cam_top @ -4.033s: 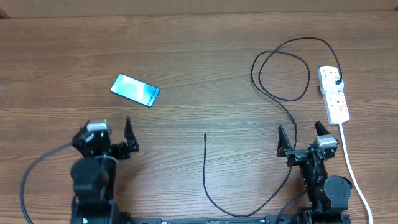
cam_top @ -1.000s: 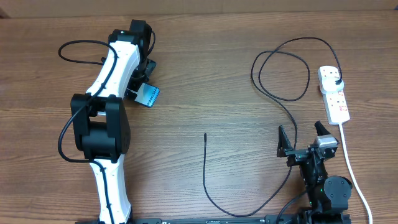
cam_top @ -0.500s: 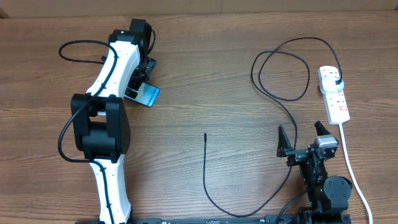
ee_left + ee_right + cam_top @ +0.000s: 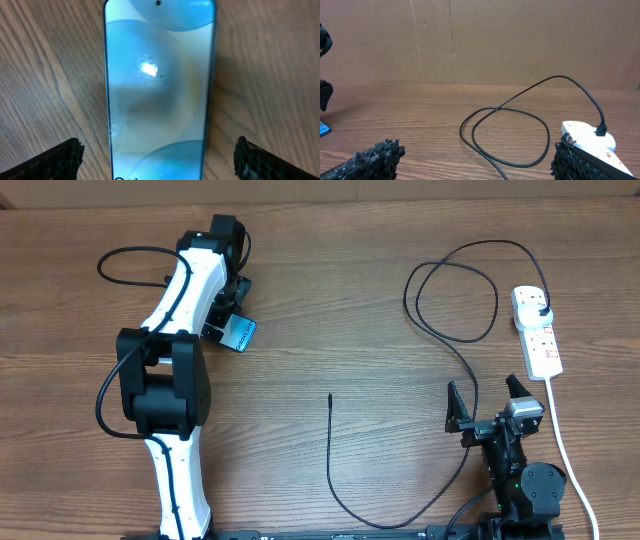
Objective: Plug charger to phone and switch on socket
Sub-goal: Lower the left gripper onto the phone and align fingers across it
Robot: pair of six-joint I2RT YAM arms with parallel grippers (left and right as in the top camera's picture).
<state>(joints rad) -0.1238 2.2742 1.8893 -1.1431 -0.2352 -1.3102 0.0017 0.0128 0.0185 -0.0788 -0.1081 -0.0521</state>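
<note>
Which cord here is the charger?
The thin black charger, looping from the socket to a free tip mid-table; the thick white cord runs off the front edge.

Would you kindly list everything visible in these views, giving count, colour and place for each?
table: one, brown wood.
board: one, brown; behind the table.
socket: one, white with red switches; far right.
cord: one, white; from the socket toward the near edge.
charger: one, black; tip at mid-table, loops to the right, plug in the socket.
phone: one, black edges, light blue screen; far left, screen up.
left arm: one, white and black; reaching over the phone.
right arm: one, black; near right.
left tool: one, black, open; straddling the phone.
right tool: one, black, open; near right, empty.
</note>
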